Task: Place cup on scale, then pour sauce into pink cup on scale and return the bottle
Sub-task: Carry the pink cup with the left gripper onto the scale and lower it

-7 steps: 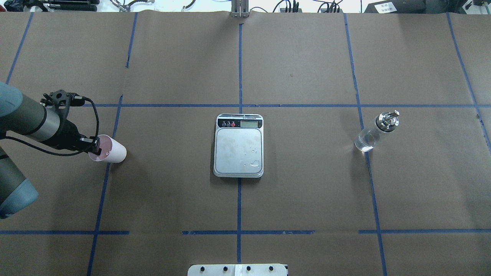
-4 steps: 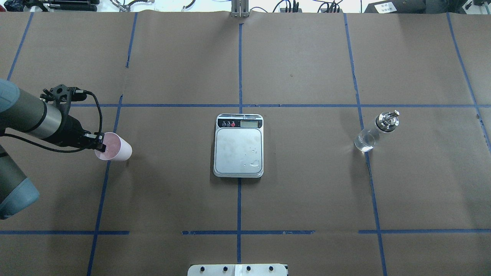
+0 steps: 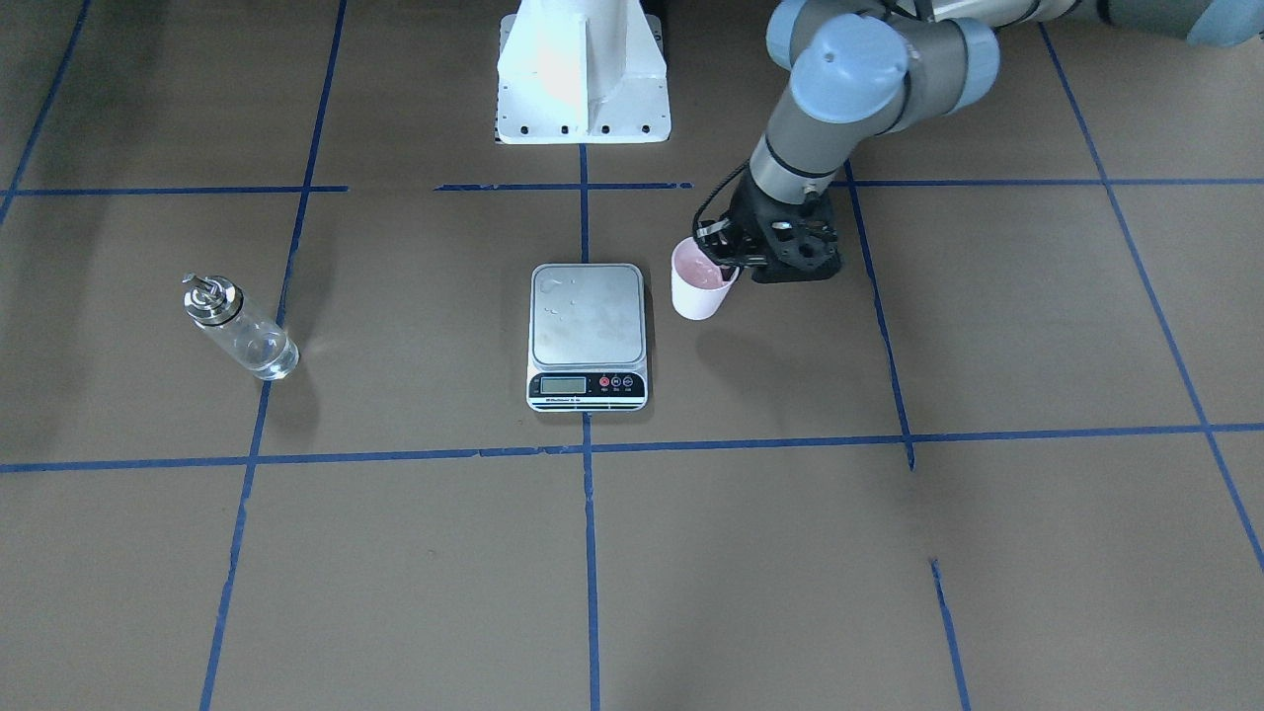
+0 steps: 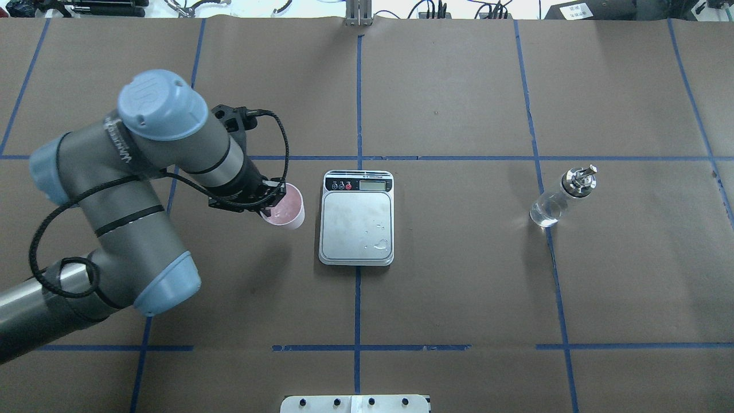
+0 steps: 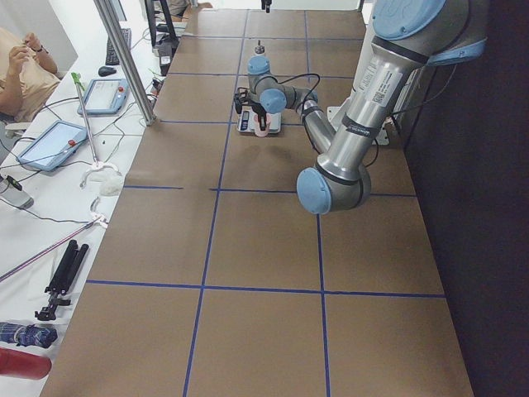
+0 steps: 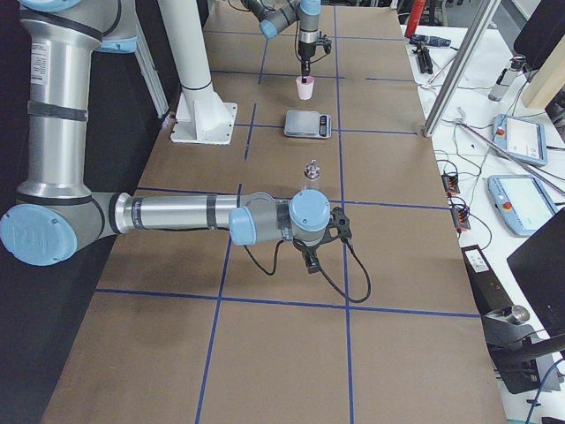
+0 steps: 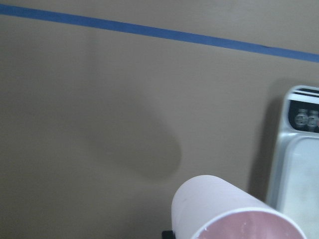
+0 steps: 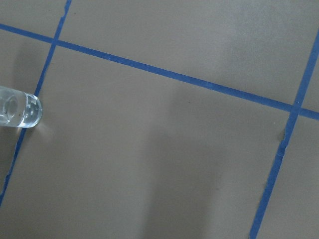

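Status: you had the left gripper (image 4: pixel 268 206) pinching the cup (image 4: pixel 287 205) by its rim, jaws clamped on the wall. The cup was upright, just beside the scale (image 4: pixel 356 226), not on it. The bottle (image 4: pixel 553 202) stood well apart, on the scale's other side. The right gripper (image 6: pixel 311 261) sat near the bottle; you couldn't tell its jaw state.

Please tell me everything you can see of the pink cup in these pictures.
The cup is small, pale pink outside and pinker inside, tapered toward its base, and looks like paper. It is upright and seems empty. The left gripper pinches its rim on the side away from the scale. The cup is close beside the scale, not over the platform. Its shadow lies apart on the table, so it is probably lifted.
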`<action>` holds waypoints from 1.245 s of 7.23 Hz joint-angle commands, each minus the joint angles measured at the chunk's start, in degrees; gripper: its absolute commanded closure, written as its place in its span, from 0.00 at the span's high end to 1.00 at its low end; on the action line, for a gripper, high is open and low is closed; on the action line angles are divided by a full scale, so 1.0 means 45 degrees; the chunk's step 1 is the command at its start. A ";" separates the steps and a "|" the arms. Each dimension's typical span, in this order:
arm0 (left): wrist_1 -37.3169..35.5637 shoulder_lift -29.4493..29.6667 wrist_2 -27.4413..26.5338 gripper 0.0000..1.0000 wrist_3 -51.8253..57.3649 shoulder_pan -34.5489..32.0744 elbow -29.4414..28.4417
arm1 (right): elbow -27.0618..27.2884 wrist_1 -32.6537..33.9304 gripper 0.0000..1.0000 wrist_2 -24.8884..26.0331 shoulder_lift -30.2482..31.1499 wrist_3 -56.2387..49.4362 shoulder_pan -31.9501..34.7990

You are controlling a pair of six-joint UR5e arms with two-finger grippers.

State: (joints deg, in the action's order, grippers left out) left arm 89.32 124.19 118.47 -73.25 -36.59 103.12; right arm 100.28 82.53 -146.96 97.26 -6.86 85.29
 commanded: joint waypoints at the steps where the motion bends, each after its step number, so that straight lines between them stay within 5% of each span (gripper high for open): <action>1: -0.0572 0.1869 -0.0271 0.00 -0.0519 0.0200 -0.1289 | 0.0001 0.0000 1.00 -0.0017 -0.0013 0.0000 -0.0085; 3: -0.0495 0.2654 -0.0251 0.00 -0.0539 0.0530 -0.2309 | 0.0001 0.0000 1.00 -0.0017 -0.0013 0.0000 -0.0105; 9: 0.0072 0.2597 -0.0290 0.00 -0.1145 0.1157 -0.2331 | 0.0001 -0.0020 1.00 0.0022 -0.0013 -0.0019 -0.0242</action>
State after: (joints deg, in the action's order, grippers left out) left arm 89.49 135.77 117.22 -78.44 -31.42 92.65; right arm 100.29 82.44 -146.91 97.18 -6.90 84.29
